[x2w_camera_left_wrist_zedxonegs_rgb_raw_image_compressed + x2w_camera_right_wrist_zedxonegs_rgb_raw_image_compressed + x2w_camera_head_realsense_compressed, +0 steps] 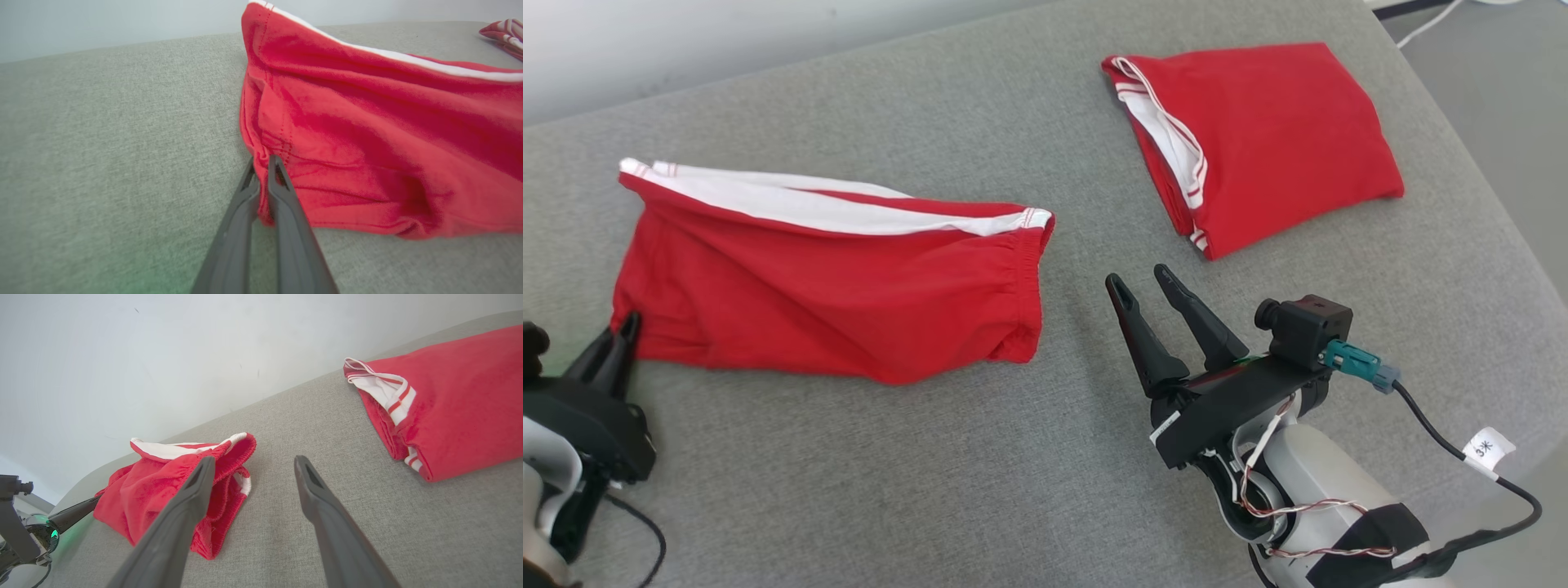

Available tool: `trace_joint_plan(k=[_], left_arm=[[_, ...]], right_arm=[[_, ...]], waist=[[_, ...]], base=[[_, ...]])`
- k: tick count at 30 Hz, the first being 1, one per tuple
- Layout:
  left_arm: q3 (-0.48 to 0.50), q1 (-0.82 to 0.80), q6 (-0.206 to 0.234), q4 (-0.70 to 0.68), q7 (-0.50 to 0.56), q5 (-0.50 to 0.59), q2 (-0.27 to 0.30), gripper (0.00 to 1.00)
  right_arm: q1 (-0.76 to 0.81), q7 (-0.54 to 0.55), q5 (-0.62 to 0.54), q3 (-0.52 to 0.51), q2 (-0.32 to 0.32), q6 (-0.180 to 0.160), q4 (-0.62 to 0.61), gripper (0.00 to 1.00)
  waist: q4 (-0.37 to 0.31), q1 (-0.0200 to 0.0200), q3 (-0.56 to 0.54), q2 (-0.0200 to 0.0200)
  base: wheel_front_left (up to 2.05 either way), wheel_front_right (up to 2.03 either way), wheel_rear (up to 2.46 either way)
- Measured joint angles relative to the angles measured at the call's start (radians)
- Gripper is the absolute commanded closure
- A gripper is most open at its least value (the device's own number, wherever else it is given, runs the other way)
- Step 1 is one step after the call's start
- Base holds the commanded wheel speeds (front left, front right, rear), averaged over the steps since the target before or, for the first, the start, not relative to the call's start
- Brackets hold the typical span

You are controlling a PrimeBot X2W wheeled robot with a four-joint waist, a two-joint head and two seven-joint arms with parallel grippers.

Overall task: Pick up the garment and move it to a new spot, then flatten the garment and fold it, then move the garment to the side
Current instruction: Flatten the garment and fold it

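Note:
A red garment [833, 302] with a white band along its far edge lies spread on the grey fabric surface [947, 474]. My left gripper [625, 327] sits at its near left corner, shut with the red cloth pinched between its fingers; the left wrist view shows the garment [367, 143] bunching at the left gripper [261, 161]. My right gripper [1139, 278] hovers open over bare surface to the right of the garment's elastic end, holding nothing. In the right wrist view the garment [143, 490] lies left of the open right gripper [253, 460].
A second red garment [1274, 131], folded, with white striped trim, lies at the back right [461, 396]. The grey surface drops off along its right edge [1486, 188]. A pale wall runs behind. A black cable [1462, 449] trails from my right wrist.

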Motion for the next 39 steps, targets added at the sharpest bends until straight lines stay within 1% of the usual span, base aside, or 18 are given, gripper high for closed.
trace_joint_plan(k=[3, 8, 12, 18, 25, 29, 32, 33, 34, 35, 36, 39], left_arm=[[-0.003, 0.023, 0.01, -0.019, -0.024, 0.0, -0.003, 1.0], [-0.007, 0.096, 0.046, -0.082, -0.072, 0.003, -0.019, 1.0], [-0.012, 0.139, 0.058, -0.116, -0.081, 0.002, -0.024, 1.0], [-0.012, 0.227, 0.098, -0.205, -0.099, -0.012, -0.042, 1.0], [-0.013, 0.31, 0.138, -0.294, -0.108, -0.02, -0.046, 1.0], [-0.012, 0.347, 0.169, -0.342, -0.111, -0.024, -0.054, 1.0], [-0.014, 0.376, 0.179, -0.368, -0.116, -0.031, -0.065, 1.0], [-0.013, 0.382, 0.186, -0.37, -0.117, -0.032, -0.067, 0.93], [-0.011, 0.387, 0.19, -0.372, -0.121, -0.031, -0.067, 0.71], [-0.009, 0.39, 0.195, -0.375, -0.126, -0.031, -0.067, 0.12], [-0.006, 0.392, 0.199, -0.378, -0.13, -0.03, -0.067, 0.0], [0.007, 0.394, 0.211, -0.391, -0.143, -0.019, -0.074, 0.0]], right_arm=[[0.008, 0.003, -0.002, -0.006, 0.0, 0.0, -0.004, 0.0], [0.032, 0.012, -0.006, -0.027, -0.007, 0.0, -0.004, 0.0], [0.044, 0.018, -0.008, -0.035, -0.009, 0.0, -0.005, 0.0], [0.074, 0.031, -0.009, -0.059, -0.02, 0.0, -0.01, 0.0], [0.118, 0.049, -0.01, -0.092, -0.027, 0.0, -0.022, 0.0], [0.139, 0.059, -0.018, -0.113, -0.028, 0.0, -0.037, 0.0], [0.155, 0.067, -0.027, -0.132, -0.029, 0.0, -0.046, 0.0], [0.16, 0.074, -0.028, -0.137, -0.029, 0.0, -0.049, 0.0], [0.164, 0.075, -0.029, -0.141, -0.029, 0.0, -0.053, 0.0], [0.168, 0.077, -0.033, -0.145, -0.028, 0.0, -0.056, 0.0], [0.171, 0.083, -0.035, -0.149, -0.028, 0.0, -0.059, 0.0], [0.178, 0.084, -0.042, -0.156, -0.025, 0.0, -0.072, 0.0]], waist=[[0.01, 0.0, -0.014, 0.0], [0.036, 0.0, -0.049, 0.0], [0.053, 0.0, -0.065, 0.0], [0.087, -0.0001, -0.096, 0.0], [0.125, -0.0001, -0.124, 0.0], [0.14, -0.0001, -0.134, 0.0], [0.149, -0.0001, -0.136, 0.0], [0.151, -0.0001, -0.137, 0.0], [0.154, -0.0001, -0.137, 0.0], [0.156, 0.0, -0.138, 0.0], [0.158, -0.0001, -0.138, 0.0], [0.165, 0.0, -0.138, 0.0]], base=[[0.0, 0.0, 0.0], [0.0, 0.0, 0.0], [0.0, 0.0, 0.0], [0.0, 0.0, 0.0], [0.0, 0.0, 0.0], [0.0, 0.0, 0.0], [0.0, 0.0, 0.0], [0.0, 0.0, 0.0], [0.0, 0.0, 0.0], [0.0, 0.0, 0.0], [0.0, 0.0, 0.0], [0.0, 0.0, 0.0]])
